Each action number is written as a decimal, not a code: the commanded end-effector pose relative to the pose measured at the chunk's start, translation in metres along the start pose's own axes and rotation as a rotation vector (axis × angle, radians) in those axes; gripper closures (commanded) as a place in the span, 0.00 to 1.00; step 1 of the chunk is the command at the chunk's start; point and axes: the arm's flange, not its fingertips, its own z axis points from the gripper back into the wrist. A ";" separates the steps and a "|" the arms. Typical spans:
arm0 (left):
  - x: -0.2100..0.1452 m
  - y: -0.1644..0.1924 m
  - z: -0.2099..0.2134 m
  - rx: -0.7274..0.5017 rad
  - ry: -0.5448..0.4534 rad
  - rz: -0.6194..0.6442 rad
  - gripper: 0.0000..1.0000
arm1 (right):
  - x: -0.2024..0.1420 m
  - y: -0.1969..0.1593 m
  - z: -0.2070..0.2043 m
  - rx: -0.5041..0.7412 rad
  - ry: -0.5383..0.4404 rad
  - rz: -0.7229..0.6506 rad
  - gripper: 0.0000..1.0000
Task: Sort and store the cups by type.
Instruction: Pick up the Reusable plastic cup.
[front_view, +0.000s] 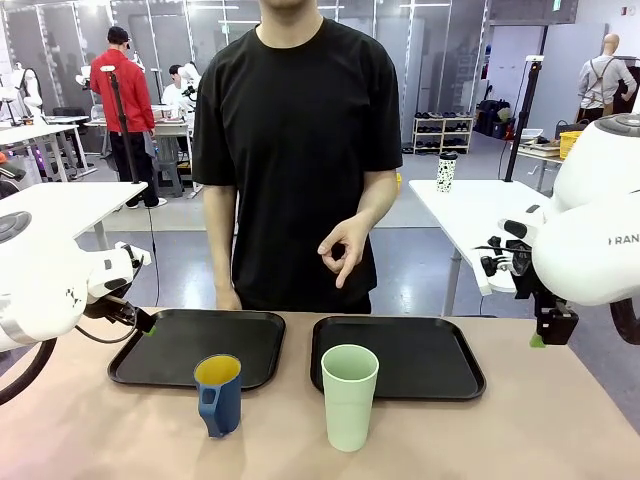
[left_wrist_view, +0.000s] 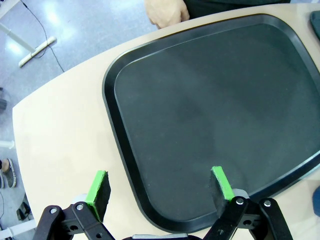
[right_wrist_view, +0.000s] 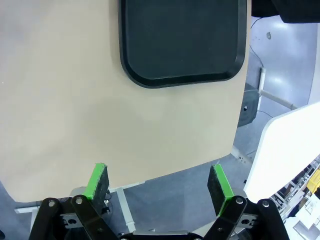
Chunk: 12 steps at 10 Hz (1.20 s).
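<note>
A tall pale mint-green tumbler (front_view: 349, 396) stands on the table in front of the right black tray (front_view: 400, 357). A shorter dark blue mug (front_view: 219, 393) with a yellow inside stands in front of the left black tray (front_view: 190, 345), its handle toward me. My left gripper (left_wrist_view: 160, 187) hovers open over the left tray's (left_wrist_view: 215, 105) near corner, nothing between its fingers. My right gripper (right_wrist_view: 159, 184) is open above the table's right edge, away from the right tray (right_wrist_view: 182, 37). In the front view the left gripper (front_view: 145, 325) and right gripper (front_view: 540, 338) hang at the sides.
A person in a black shirt stands at the far side, one hand (front_view: 345, 250) raised, the other hand (left_wrist_view: 165, 12) resting by the left tray's far edge. Both trays hold nothing. A white cup with dark spots (front_view: 446, 172) stands on another table behind.
</note>
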 end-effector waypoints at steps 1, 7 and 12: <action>0.001 -0.001 0.001 0.002 -0.001 -0.008 0.00 | 0.000 0.000 0.000 -0.004 0.011 -0.025 0.00; 0.001 -0.001 0.001 0.002 -0.001 -0.008 0.00 | 0.004 0.029 -0.044 0.069 -0.170 0.066 0.00; 0.001 -0.001 0.001 0.002 -0.001 -0.008 0.00 | 0.033 0.064 -0.109 0.155 -0.463 0.098 0.00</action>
